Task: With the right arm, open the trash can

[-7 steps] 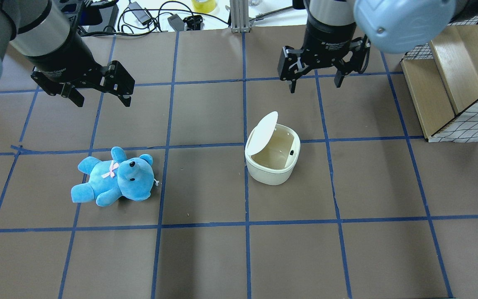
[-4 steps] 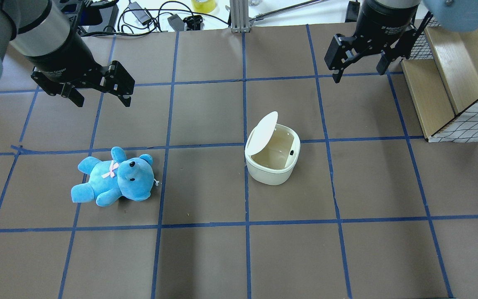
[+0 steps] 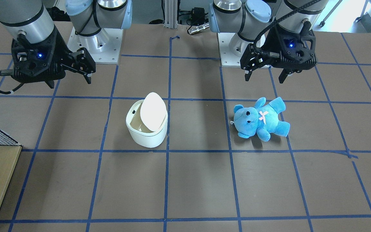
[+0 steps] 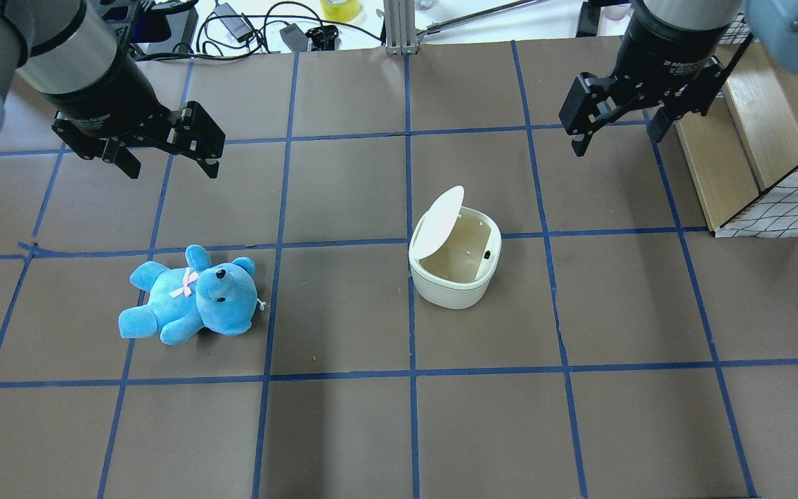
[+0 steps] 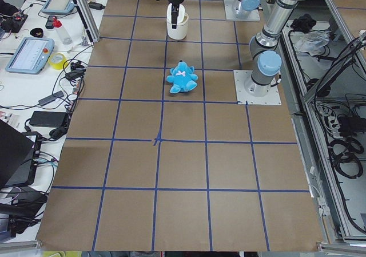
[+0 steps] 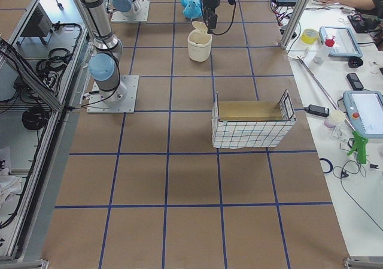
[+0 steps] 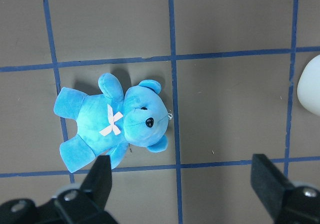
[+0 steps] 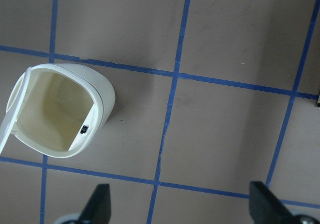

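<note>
The white trash can [image 4: 449,291] stands mid-table with its lid [image 4: 438,220] tipped up on edge, the beige inside showing. It also shows in the front view [image 3: 145,137] and the right wrist view [image 8: 102,97]. My right gripper [image 4: 621,141] is open and empty, hovering beyond and to the right of the can, well apart from it; the front view shows the right gripper [image 3: 69,82] too. My left gripper [image 4: 172,166] is open and empty, above the table behind a blue teddy [image 4: 191,294].
A wire-and-wood crate [image 4: 752,152] stands on the table's right part, close beside my right gripper. Cables and adapters [image 4: 246,28] lie past the far edge. The teddy lies flat under my left gripper in the left wrist view [image 7: 115,121].
My right gripper has moved right, away from the trash can and toward the crate, staying open. The lid stays tipped up. The left arm and teddy have not moved.
</note>
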